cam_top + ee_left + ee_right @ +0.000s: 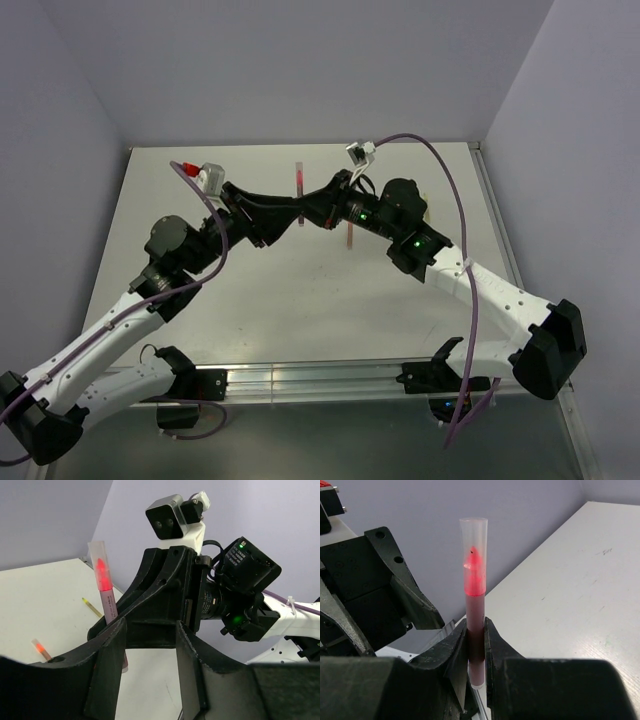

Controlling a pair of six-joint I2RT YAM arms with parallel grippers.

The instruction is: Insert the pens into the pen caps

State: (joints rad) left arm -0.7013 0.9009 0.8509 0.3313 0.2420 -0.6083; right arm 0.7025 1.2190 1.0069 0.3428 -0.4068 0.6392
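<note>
The right hand is clenched on an upright red pen tipped with a translucent cap, while the left hand, fingers spread, seemingly touches nothing.

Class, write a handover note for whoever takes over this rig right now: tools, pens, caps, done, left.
Right tool: shut on a slim red pen, upright, tip inside a clear plastic cap.
Left tool: open, empty, facing it.
On the white table: a thin yellow-green stick and a short red-tipped stub.
Done: this pen looks capped.
Left: set it down, cap the rest.
</note>
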